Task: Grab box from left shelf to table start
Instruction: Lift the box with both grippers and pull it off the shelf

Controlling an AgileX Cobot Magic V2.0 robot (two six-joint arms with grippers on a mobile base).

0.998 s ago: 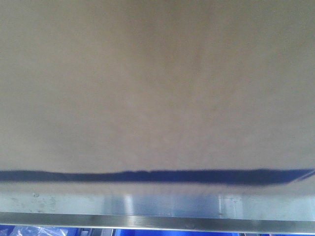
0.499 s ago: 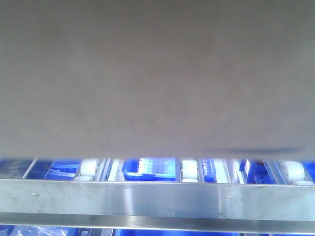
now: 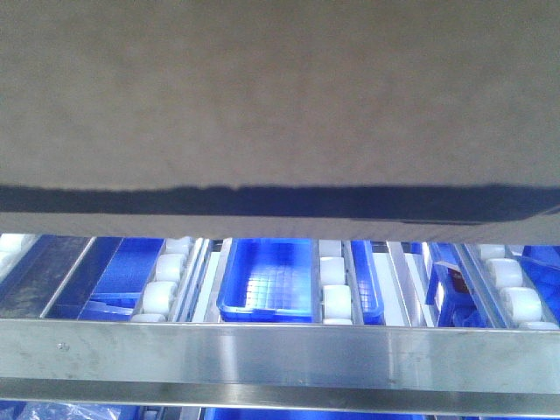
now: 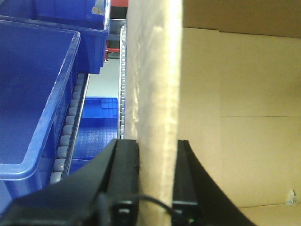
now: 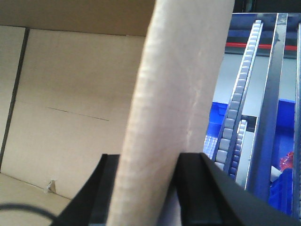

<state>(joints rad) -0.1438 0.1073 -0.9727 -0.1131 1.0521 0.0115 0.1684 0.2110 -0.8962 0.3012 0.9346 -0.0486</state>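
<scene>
now large brown corrugated cardboard box (image 3: 280,96) hangs clear above left shelf (image 3: 280,350) with shiny steel rail. second ago box bottom sat at rail; half second ago white rollers (image 3: 337,293) just peeking; now blue plastic crate (image 3: 267,280) shows beneath. my left claw (image 4: 155,146) and right claw (image 5: 149,157) each pinch a box wall. lift looks done, carry to table next.

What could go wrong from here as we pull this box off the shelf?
The left tool and right tool each pinch only one thin wall of the box; the cardboard may bend or slip.
The box's lower edge is clear above the steel rail but could snag if it dips.
The box blocks most of the front view, hiding the path.
</scene>
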